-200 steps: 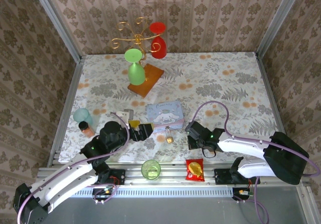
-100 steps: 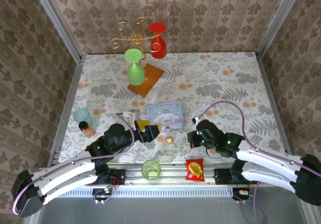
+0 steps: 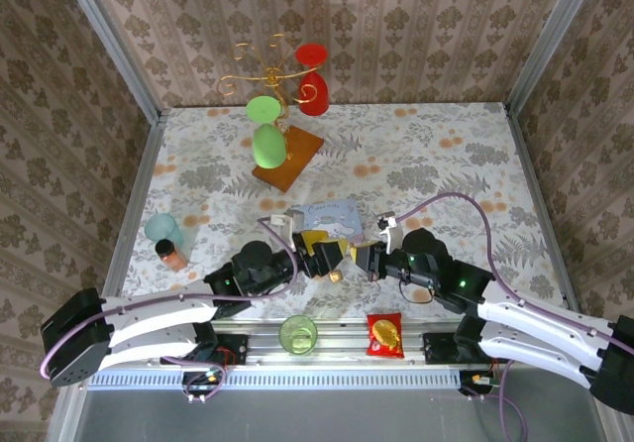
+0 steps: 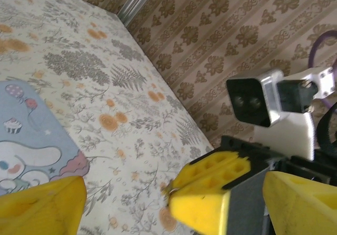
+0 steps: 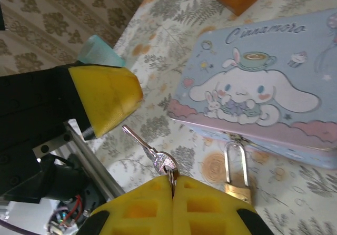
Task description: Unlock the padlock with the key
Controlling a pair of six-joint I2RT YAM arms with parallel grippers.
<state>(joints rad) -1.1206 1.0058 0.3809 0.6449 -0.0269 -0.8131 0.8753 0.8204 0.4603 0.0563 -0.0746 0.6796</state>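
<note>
Where both arms stretch inward and meet near the front edge:
- One small brass padlock [image 5: 237,185], its silver shackle toward the one blue cartoon tin [image 5: 253,87], just beside it.
- One slender silver metal key [image 5: 143,145], its ring pinched by the right gripper [image 5: 172,185], pads pressed together.
- One left gripper [image 3: 324,254], fingers spread, facing the key.

one padlock [image 5: 238,192], one key [image 5: 140,140], one tin [image 5: 253,95], one red packet [image 3: 384,335].

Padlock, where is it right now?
Right wrist view: the padlock lies on the table beside the blue tin, close to the right gripper pinching the key.
</note>
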